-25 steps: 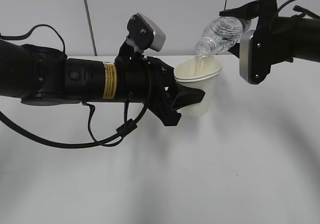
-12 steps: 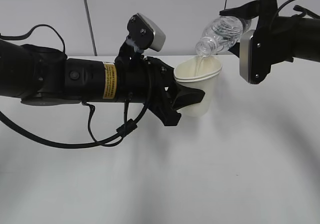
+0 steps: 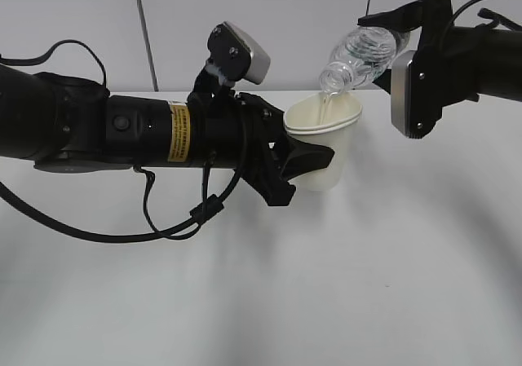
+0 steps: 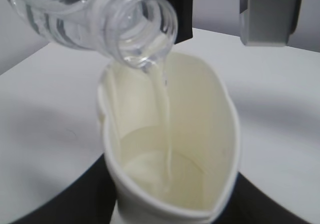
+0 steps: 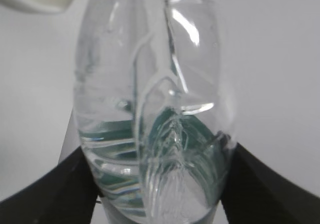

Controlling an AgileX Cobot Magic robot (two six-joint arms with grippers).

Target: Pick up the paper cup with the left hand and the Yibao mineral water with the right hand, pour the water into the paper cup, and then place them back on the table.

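Note:
My left gripper (image 3: 314, 160) is shut on the cream-white paper cup (image 3: 326, 146) and holds it above the table (image 3: 342, 284), squeezed oval at the rim. In the left wrist view the cup (image 4: 200, 134) holds some water. My right gripper (image 3: 412, 52) is shut on the clear Yibao mineral water bottle (image 3: 363, 55), tilted mouth-down over the cup. A thin stream of water runs from the bottle mouth (image 4: 142, 29) into the cup. In the right wrist view the bottle (image 5: 150, 109) fills the frame between the black fingers (image 5: 65, 189), its green label showing through.
A grey wall with a dark vertical seam (image 3: 145, 32) stands behind the table. A black cable (image 3: 155, 219) loops below the left arm. The left arm's grey-white camera block (image 3: 241, 52) sits just left of the cup.
Water keeps flowing into the cup. Both arms hold nearly still; the bottle's tilt is about the same.

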